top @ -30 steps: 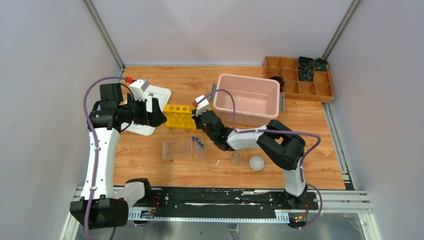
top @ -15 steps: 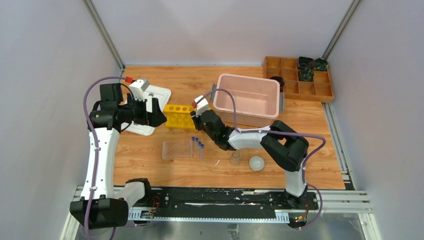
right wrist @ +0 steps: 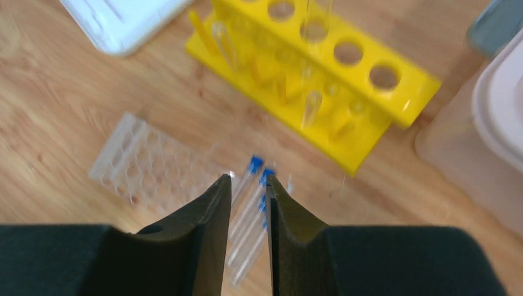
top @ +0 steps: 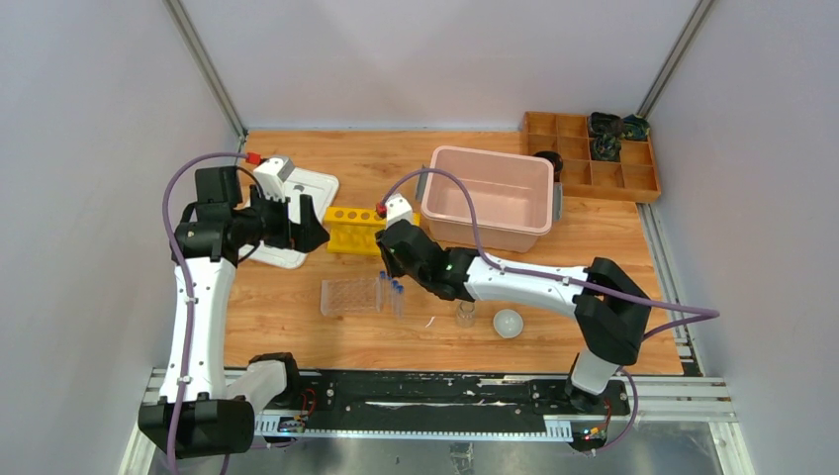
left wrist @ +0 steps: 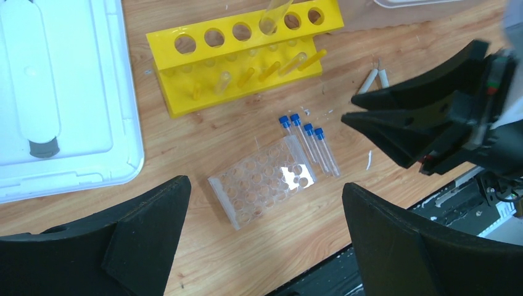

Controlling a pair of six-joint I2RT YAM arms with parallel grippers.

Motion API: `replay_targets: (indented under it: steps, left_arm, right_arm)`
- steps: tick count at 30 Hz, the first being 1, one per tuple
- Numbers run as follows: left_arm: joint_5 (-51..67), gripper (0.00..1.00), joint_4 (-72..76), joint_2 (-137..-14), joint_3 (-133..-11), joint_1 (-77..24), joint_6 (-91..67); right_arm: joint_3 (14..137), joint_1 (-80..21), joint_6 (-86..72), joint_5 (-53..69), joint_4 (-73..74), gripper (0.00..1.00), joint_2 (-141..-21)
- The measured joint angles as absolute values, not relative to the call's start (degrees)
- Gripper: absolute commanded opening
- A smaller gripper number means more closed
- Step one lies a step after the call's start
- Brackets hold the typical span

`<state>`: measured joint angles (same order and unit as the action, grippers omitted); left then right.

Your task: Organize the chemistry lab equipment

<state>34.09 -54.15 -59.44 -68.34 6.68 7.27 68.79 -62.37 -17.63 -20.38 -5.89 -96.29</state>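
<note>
- Near edge of table (top: 297, 336): small clear glass cup (top: 465, 314) and small white round dish (top: 508, 323) stand upright, apart, just beside the R forearm in the top view. Risk: forearm dropping or sweeping back clips the cup and tips it.
- clear plastic tube rack (left wrist: 262, 180) lies flat on the wood; its wells look empty.
- Four small clear blue-capped tubes (left wrist: 308, 145) lie flat, side by side, just beside the rack's edge. None is in a well yet.
- right gripper (right wrist: 249, 179) hovers over the tubes, pointing down. Jaws nearly together w/ only a narrow slit, nothing held. Wrist view is blurred, so height above the tubes is unclear.
- Risks: tubes are packed close, so closing on one prob. nudges the neighbours and they roll. The slit looks wide enough as is for one thin tube. The rack looks light and may slide if bumped.
- left gripper (left wrist: 265, 188) is spread wide and empty, up high, looking down on the same rack and tubes. Both arms going in at once could collide.
- yellow rack (top: 348, 237) sits just behind the tubes w/ a few clear tubes standing in it. It blocks any approach from the far side.
- white lid (top: 307, 188) lies flat, far left.
- pink tub (top: 485, 151) is behind the R arm and looks empty.
- wooden tray (top: 604, 193) is in the far R corner, well apart.
- White triangle: can't pick it out.
</note>
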Motion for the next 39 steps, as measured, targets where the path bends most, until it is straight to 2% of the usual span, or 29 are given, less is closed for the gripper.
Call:
replay_targets:
  steps: [2,5,16,20,25,32,39]
  left_arm:
    - [34.0,1.00,-54.2,-59.2,-68.3,6.7,7.3]
    - [34.0,1.00,-54.2,-58.8,-68.3,6.7,7.0]
    - [33.8,1.00,-54.3,-57.5,-68.3,6.7,6.9]
    - [33.6,1.00,-54.4,-57.4,-68.3,6.7,6.9]
    - [33.4,1.00,-54.6,-57.4,-68.3,6.7,6.8]
    - [33.4,1.00,-54.6,-57.4,-68.3,6.7,6.8]
    - [33.4,1.00,-54.6,-57.4,-68.3,6.7,6.8]
  right_arm:
    - [69.1,-62.9,-22.0,-19.4,0.6,0.22,-96.3]
    - [68.6,-63.2,-27.5,-17.2,8.3,0.21,-97.3]
    - [67.9,-63.4,-34.9,-11.1,15.8,0.38,-102.6]
    - [68.4,-63.4,-35.2,-10.4,16.3,0.39,-104.5]
    - [70.6,-63.4,-35.2,-10.5,16.6,0.39,-107.9]
    - [71.8,-63.4,-35.3,-11.9,17.1,0.29,-109.3]
    - [73.6,-62.9,-35.1,-13.5,17.8,0.28,-110.7]
